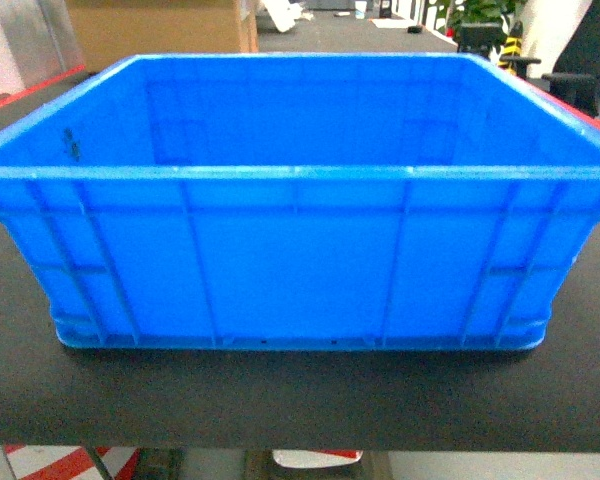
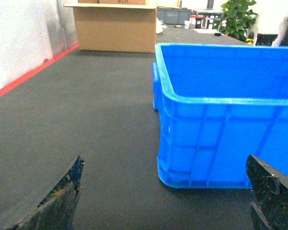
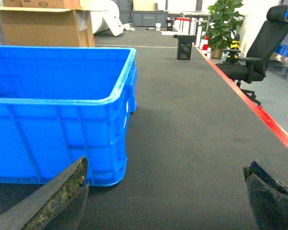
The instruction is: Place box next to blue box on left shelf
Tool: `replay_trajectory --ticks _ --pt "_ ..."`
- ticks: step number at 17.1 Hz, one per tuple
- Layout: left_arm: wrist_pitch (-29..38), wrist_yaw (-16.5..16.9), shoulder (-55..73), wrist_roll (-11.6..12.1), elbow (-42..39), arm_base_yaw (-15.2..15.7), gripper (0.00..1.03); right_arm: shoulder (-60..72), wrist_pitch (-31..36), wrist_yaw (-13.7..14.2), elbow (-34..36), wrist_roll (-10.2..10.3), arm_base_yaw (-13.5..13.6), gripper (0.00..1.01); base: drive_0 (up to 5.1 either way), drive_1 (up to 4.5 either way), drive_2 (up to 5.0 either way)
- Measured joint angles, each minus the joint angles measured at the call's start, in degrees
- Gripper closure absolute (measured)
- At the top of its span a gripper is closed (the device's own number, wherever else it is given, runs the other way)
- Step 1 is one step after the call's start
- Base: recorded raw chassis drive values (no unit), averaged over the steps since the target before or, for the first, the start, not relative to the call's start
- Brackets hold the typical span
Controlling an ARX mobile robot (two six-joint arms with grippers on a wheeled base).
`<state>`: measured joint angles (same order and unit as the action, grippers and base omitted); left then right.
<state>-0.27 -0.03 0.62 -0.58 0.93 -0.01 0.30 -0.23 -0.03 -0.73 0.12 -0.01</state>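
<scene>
The box [image 1: 295,200], a large bright blue plastic crate with a thick rolled rim, vertical and slanting ribs on its walls and a smooth flat floor, filled the centre of the head view and sat upright and open-topped on a dark matte table [image 1: 300,400]. A small dark mark showed on the inside of its wall at the left of that view. In the left wrist view the crate occupied the right half of the frame, its near corner at lower centre; in the right wrist view it occupied the left half, its rounded corner at lower left centre. The left gripper [image 2: 163,201] sat low over the table at the bottom of its view, its worn dark fingers [image 2: 62,196] spread wide at the lower left and lower right corners, with the crate's corner between them but farther off and untouched. The right gripper [image 3: 165,196] was posed likewise, jaws wide apart and holding nothing, just short of the crate's other near corner. A cardboard box [image 3: 45,24] stood beyond the crate at the upper left, and an office chair [image 3: 261,48] and a potted plant [image 3: 225,19] stood at the upper right.
</scene>
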Motion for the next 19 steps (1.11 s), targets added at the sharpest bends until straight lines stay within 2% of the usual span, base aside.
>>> replay_trajectory --ticks 19 --pt "-0.02 0.02 0.0 0.02 0.0 0.0 0.05 0.0 -0.09 0.02 0.0 0.04 0.0 0.03 0.0 0.0 0.0"
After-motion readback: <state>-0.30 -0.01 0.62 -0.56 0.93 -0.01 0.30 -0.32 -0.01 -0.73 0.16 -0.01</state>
